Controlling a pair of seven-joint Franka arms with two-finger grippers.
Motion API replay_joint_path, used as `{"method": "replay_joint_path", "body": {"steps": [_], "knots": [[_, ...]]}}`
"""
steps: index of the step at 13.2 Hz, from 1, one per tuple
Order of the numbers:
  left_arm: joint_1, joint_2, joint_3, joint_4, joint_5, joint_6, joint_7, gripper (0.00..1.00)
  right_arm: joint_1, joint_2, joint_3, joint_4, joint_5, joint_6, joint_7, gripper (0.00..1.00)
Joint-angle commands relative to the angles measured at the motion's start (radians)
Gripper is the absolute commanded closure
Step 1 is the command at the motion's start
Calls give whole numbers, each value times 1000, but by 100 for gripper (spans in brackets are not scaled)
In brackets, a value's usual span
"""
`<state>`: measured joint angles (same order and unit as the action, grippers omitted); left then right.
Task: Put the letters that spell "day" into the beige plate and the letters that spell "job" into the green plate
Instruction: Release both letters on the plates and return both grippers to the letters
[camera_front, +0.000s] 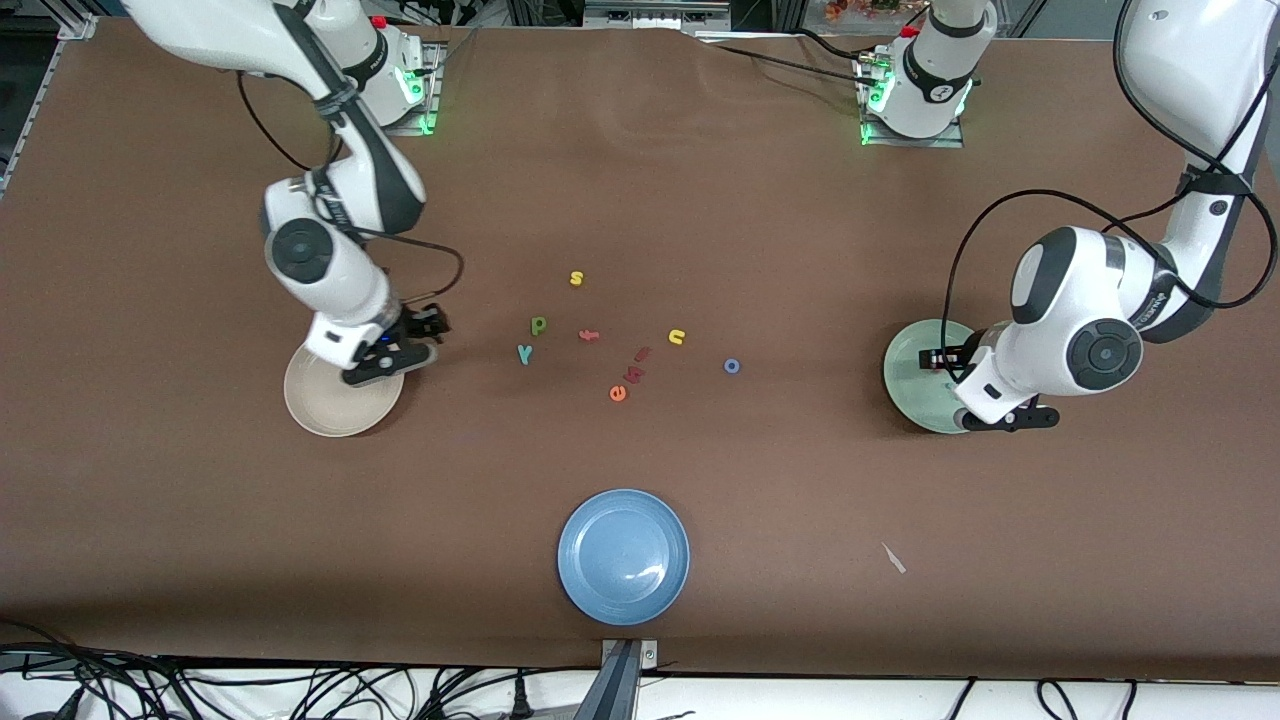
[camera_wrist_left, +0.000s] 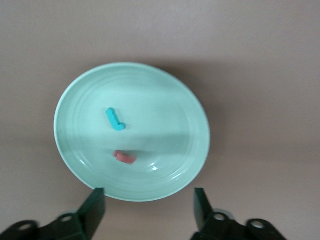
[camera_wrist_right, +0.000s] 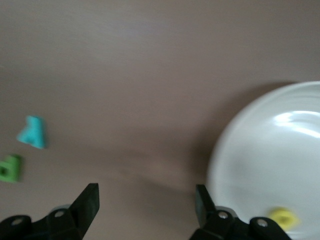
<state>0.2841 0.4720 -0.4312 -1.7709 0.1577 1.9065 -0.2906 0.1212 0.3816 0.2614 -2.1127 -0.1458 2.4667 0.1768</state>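
i see my left gripper (camera_wrist_left: 149, 207) spread wide, teal j (camera_wrist_left: 115, 119) and coral letter (camera_wrist_left: 124, 157) lying on the green plate (camera_wrist_left: 190, 120) just ahead of its fingertips; right gripper (camera_wrist_right: 145, 205) also released, yellow letter (camera_wrist_right: 283, 217) on the beige plate (camera_wrist_right: 260, 150) beside one finger.

obstacles: 9 loose letters (camera_front: 618, 393) mid-table | free: bare table (camera_front: 800, 500) around blue plate (camera_front: 623, 556)

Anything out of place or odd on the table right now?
One thing: a small pale scrap lies on the table toward the left arm's end, nearer the camera than the green plate. It is no letter. Otherwise the j and coral letter sit in that plate, nothing spilled.
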Motion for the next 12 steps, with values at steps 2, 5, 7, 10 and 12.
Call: {"method": "replay_joint_path", "body": {"steps": [2, 5, 7, 10, 12], "knots": [[-31, -26, -84, 76, -121, -26, -158, 0, 132, 86, -1, 68, -3, 40, 260, 14], [-162, -1, -100, 84, -124, 63, -396, 0, 166, 144, -1, 69, -11, 130, 355, 14], [-253, 59, -95, 74, -112, 199, -551, 0, 169, 161, -1, 71, -12, 150, 360, 15], [-337, 154, -89, 70, -29, 341, -692, 1, 175, 194, -2, 111, -14, 155, 359, 17], [-361, 210, -84, 70, 115, 396, -815, 1, 183, 200, -4, 112, -17, 156, 360, 21]]}}
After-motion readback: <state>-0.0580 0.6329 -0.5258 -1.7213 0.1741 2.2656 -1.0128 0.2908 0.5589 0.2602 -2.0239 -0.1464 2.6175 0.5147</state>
